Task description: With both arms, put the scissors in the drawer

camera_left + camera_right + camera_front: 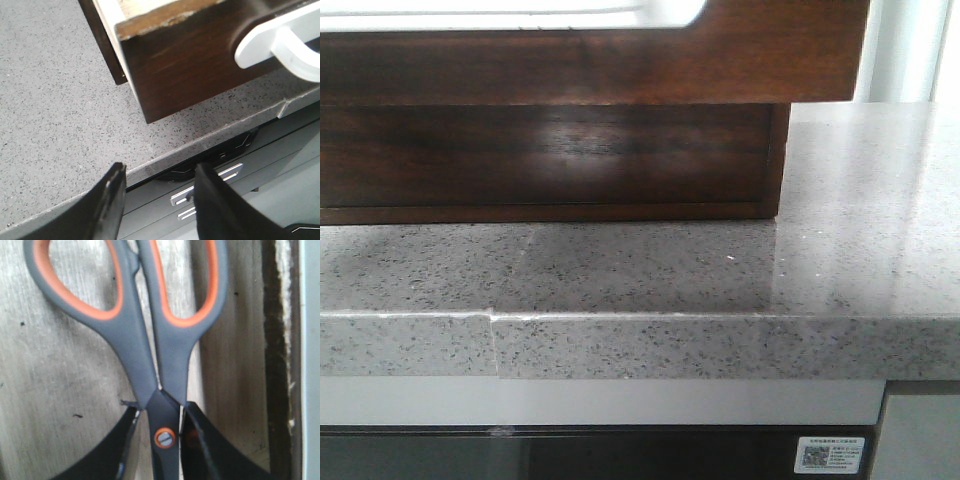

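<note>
Two grippers for you to check. Your right gripper [162,450] is clamped on the scissors [150,340] at the pivot screw, grey handles with orange lining pointing away from the fingers [210,450]. Behind the scissors you see a pale, scuffed wooden panel with a dark wooden edge along one side; can't tell for sure if that's the drawer floor. Your left gripper [157,200] has its fingers apart, holding nothing, hovering over the countertop [55,115] edge just beside the drawer [185,65] corner. Drawer sits on the speckled grey countertop, dark reddish-brown front with white handle, pulled forward in the front view.
</note>
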`<state>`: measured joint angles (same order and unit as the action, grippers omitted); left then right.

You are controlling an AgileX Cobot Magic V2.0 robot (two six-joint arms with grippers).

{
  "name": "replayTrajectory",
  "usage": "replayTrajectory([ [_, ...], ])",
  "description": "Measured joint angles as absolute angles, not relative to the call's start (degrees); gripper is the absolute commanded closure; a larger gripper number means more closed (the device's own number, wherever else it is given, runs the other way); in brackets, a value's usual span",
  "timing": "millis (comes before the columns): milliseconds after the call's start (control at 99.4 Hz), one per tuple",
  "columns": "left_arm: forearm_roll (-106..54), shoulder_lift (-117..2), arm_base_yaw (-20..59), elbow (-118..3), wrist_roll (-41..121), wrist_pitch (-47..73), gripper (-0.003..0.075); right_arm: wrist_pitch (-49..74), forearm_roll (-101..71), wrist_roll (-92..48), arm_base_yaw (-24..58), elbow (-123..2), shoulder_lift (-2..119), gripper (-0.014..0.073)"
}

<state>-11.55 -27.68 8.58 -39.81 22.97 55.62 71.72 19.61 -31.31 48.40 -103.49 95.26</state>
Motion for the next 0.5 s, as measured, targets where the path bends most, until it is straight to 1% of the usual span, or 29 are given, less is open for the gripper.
replayTrajectory([
  [50, -11.55, -27.68, 8.58, -39.81, 22.97, 55.62, 0.0428, 71.72, 19.61, -31.31, 48.4, -103.49, 95.26, 0.0398],
  [302, -11.55, -27.68, 8.58, -39.81, 22.97, 55.62, 0.0428, 71.72, 19.73, -30.23, 48.4, -106.78, 95.35, 0.0404],
  [503, -11.55, -27.68, 8.58, -39.81, 22.97, 55.59, 0.0428, 71.75, 19.73, -22.67, 47.98, -109.14, 91.42, 0.0404],
])
